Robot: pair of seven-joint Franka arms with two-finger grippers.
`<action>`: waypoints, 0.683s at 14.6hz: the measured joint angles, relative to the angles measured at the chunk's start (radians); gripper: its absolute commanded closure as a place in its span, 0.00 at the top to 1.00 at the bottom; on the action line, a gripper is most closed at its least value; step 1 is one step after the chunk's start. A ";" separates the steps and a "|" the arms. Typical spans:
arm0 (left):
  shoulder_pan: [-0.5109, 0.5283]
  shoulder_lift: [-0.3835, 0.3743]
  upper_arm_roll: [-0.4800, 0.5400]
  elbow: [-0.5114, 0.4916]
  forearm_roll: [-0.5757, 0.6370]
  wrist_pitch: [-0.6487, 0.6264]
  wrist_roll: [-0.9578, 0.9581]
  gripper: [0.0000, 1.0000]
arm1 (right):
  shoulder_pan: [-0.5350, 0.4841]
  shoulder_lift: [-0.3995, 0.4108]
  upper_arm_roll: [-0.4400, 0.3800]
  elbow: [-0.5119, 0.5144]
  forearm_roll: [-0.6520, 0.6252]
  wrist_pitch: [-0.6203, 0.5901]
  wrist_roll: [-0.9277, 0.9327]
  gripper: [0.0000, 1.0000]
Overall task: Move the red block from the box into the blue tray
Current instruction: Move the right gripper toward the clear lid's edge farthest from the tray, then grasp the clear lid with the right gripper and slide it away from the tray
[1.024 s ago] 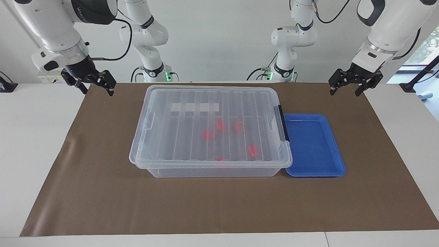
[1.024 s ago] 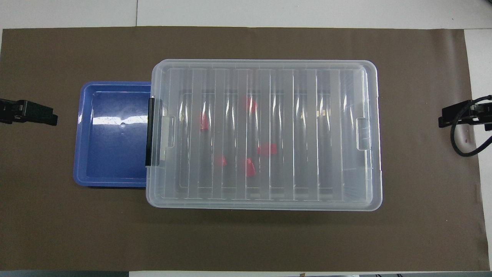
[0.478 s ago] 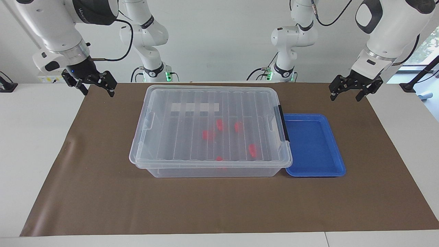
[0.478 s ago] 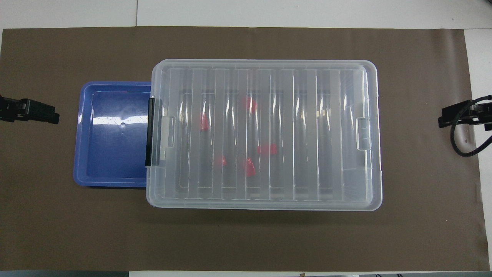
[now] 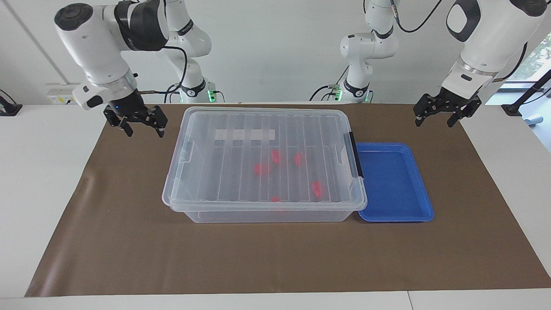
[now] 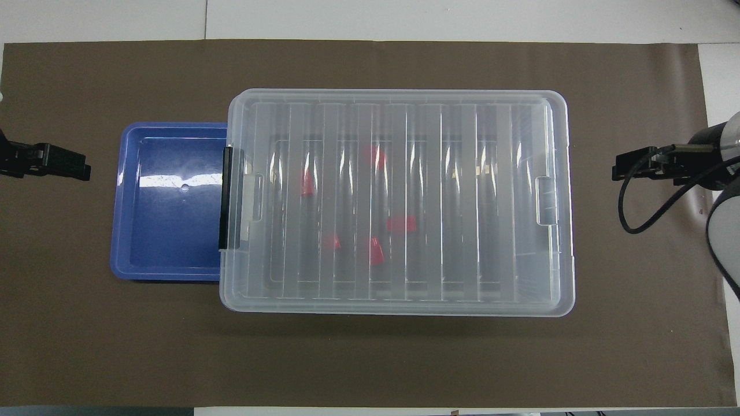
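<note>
The box (image 5: 241, 129), a clear bin, stands mid-mat with its ribbed lid shut and a black latch (image 5: 355, 155) at the left arm's end. Several red blocks lie inside it, one being the red block (image 5: 317, 188) (image 6: 307, 184) closest to that latch. The blue tray (image 5: 394, 181) (image 6: 167, 231) sits against the box at the left arm's end and holds nothing. My right gripper (image 5: 145, 129) (image 6: 621, 171) hangs open over the mat just off the box's end wall. My left gripper (image 5: 433, 122) (image 6: 69, 167) waits open over the mat's edge next to the tray.
A brown mat (image 5: 267, 258) covers the white table. The box (image 6: 462, 115) has a clear clip (image 6: 546, 199) at the right arm's end. A black cable (image 6: 642, 219) loops under the right wrist.
The right arm has swung in and down, bringing its open gripper close to the box's end. The left gripper has barely shifted.
</note>
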 measured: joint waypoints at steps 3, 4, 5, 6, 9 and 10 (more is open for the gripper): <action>0.000 -0.003 0.000 0.000 0.000 -0.024 0.000 1.00 | -0.006 0.013 -0.003 -0.052 0.000 0.039 -0.010 1.00; 0.000 -0.004 0.000 0.000 0.000 -0.033 0.000 1.00 | -0.007 0.014 -0.007 -0.068 0.000 0.051 -0.014 1.00; 0.000 -0.005 0.000 0.000 0.000 -0.036 0.000 1.00 | -0.007 0.014 -0.009 -0.084 0.000 0.068 -0.016 1.00; 0.000 -0.006 0.000 0.000 0.000 -0.036 0.000 1.00 | -0.008 0.014 -0.009 -0.100 0.000 0.086 -0.016 1.00; -0.001 -0.007 -0.002 -0.002 0.000 -0.036 0.000 1.00 | -0.008 0.014 -0.009 -0.133 0.000 0.114 -0.016 1.00; -0.001 -0.007 -0.003 -0.002 0.000 -0.036 0.000 1.00 | -0.008 0.014 -0.009 -0.142 0.000 0.121 -0.016 1.00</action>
